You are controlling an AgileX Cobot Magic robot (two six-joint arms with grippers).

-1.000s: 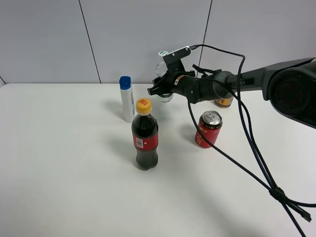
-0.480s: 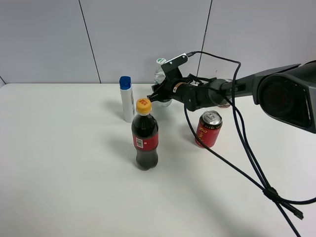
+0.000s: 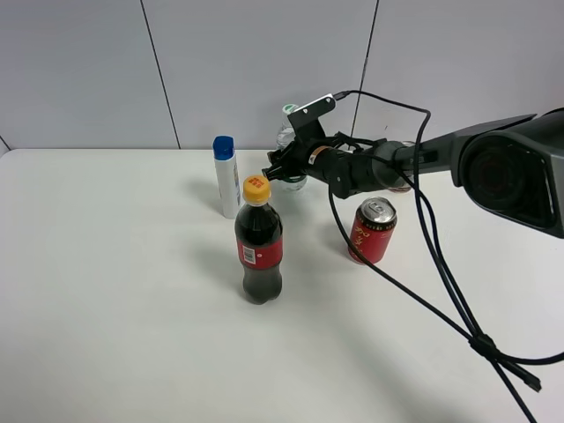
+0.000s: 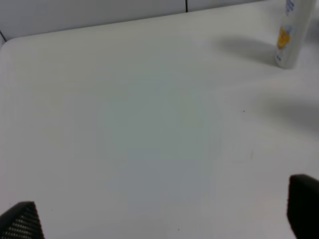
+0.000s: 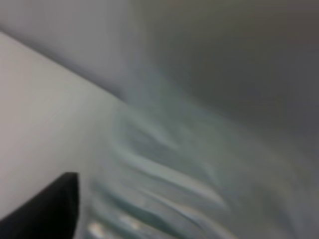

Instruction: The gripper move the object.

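The small clear water bottle [image 3: 285, 132] with a white cap stands at the back of the white table [image 3: 115, 291], by the wall. My right gripper [image 3: 285, 167] reaches in from the right, jaws opening around the bottle's middle, hiding its label. In the right wrist view the blurred clear bottle [image 5: 169, 169] fills the picture, with one black fingertip [image 5: 50, 211] beside it. My left gripper [image 4: 162, 219] is open and empty over bare table; only its two black fingertips [image 4: 20, 221] show, and it is out of the high view.
A tall dark cola bottle [image 3: 259, 242] with a yellow cap stands in front of the gripper. A white tube [image 3: 227, 176] with a blue cap is to its left, also in the left wrist view [image 4: 289, 35]. A red can [image 3: 371, 231] stands right. Black cables [image 3: 441, 264] trail across the right side.
My right gripper has come down slightly with the water bottle, whose cap now sits lower and straighter. The arm dropped in front of the can at the back. Little moved in the last half second.
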